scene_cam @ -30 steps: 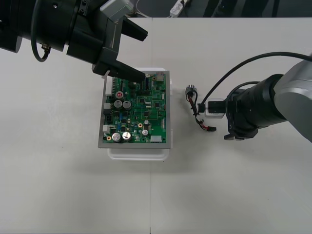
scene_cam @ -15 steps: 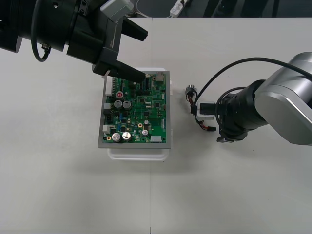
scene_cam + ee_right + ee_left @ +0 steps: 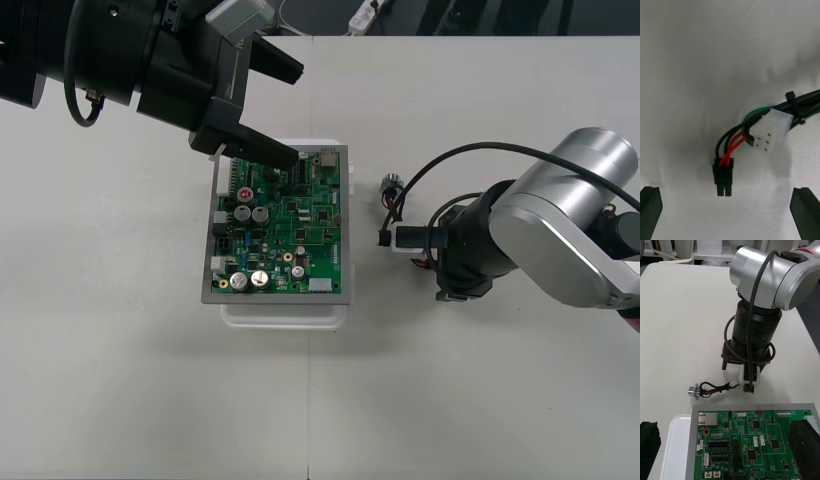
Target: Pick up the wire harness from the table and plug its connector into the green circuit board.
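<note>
- Right wrist view: my right end effector points down at the desk, its two black fingers spread wide apart and clamped on nothing.
- Between those fingers, just ahead of them, the black plug of the wire harness lies flat on the desk. Red and black wires arch up out of it.
- Just beside those wires is a white six-hole connector block, with a green wire curving behind it and a tie-wrapped black bundle leading away.
- In the front view I see the harness lying on the desk to the right of the green circuit board and apart from it. Its round metal socket is at the far end, and its plug end is under the right arm's wrist.
- The plug is not in the board.
- My left end effector hovers over the board's far left corner, fingers apart and holding nothing.
- The lower finger's tip is above the board's far edge.
- The board sits on its white base in the middle of the desk.
</note>
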